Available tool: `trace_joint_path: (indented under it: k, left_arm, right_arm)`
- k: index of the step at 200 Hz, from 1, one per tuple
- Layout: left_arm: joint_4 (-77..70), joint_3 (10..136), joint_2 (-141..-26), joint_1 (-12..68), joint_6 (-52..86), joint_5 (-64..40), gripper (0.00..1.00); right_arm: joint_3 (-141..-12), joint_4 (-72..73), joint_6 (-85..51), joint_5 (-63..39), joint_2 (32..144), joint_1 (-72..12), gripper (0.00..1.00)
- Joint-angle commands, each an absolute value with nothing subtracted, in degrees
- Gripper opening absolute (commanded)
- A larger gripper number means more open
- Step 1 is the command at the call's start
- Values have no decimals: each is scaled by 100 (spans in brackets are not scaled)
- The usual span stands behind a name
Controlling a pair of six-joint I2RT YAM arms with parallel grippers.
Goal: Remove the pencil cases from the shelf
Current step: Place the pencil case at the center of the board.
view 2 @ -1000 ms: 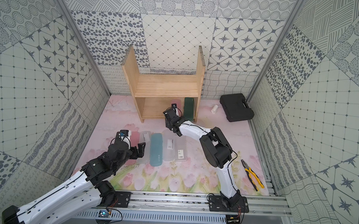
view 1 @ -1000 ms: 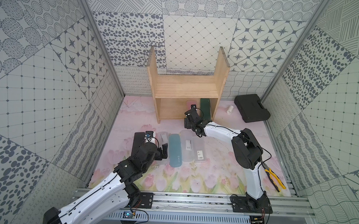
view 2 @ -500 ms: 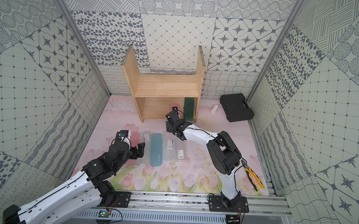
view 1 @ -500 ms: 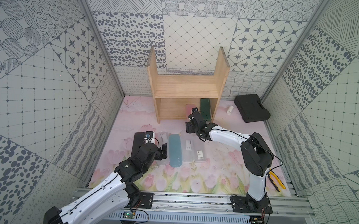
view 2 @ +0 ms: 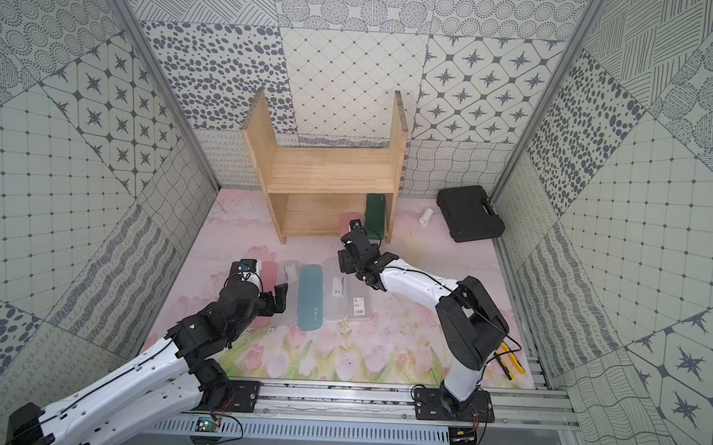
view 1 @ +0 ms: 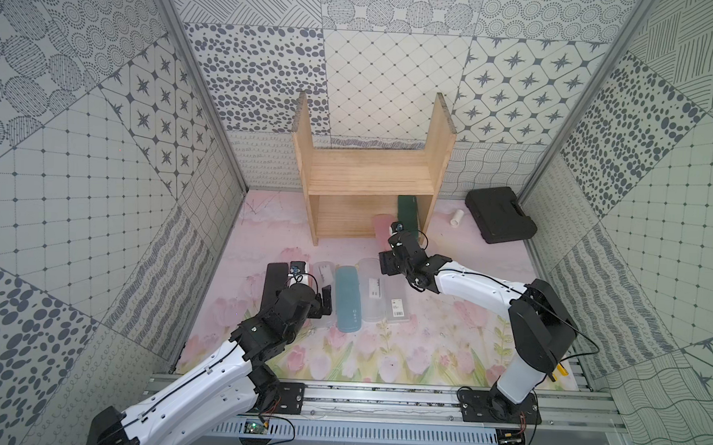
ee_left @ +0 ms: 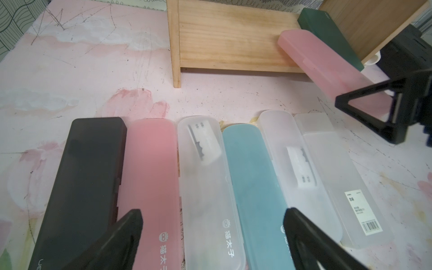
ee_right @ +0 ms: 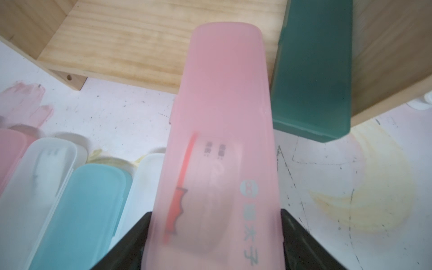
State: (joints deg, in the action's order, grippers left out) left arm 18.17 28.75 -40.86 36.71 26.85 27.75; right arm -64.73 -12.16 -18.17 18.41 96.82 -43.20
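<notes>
Eight pencil cases: two pink, three frosted clear, one blue, one black, one dark green. One shelf, one tool case, one white cylinder.

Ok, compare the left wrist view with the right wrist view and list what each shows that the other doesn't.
Left wrist only: the black case and the barcode-labelled clear case, at the two ends of the row. Right wrist only: the red insert seen through the pink case. Both: that pink case held in the right fingers, the dark green case in the shelf, and the blue case.
</notes>
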Motion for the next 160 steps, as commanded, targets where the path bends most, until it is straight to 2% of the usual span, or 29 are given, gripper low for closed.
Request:
trace_joint_path:
  k: [1, 82, 130, 160]
  left_arm:
    - [1573, 2886, -4121, 3660, 2562, 2883, 99]
    - [1578, 2891, -4113, 3661, 2575, 2850, 99]
    - [1626, 2903, -4001, 3661, 2597, 2778, 99]
    - [1635, 2885, -3953, 3667, 2610, 2795, 99]
  right_arm:
    - [-6084, -819, -1793, 1561, 9114, -4324, 79]
    - [-4410, -942, -2172, 1064, 7336, -4342, 79]
    - [-3723, -1710, -2411, 1516, 6316, -4358, 79]
    - [-3365, -1836, -2521, 1692, 6108, -4359, 80]
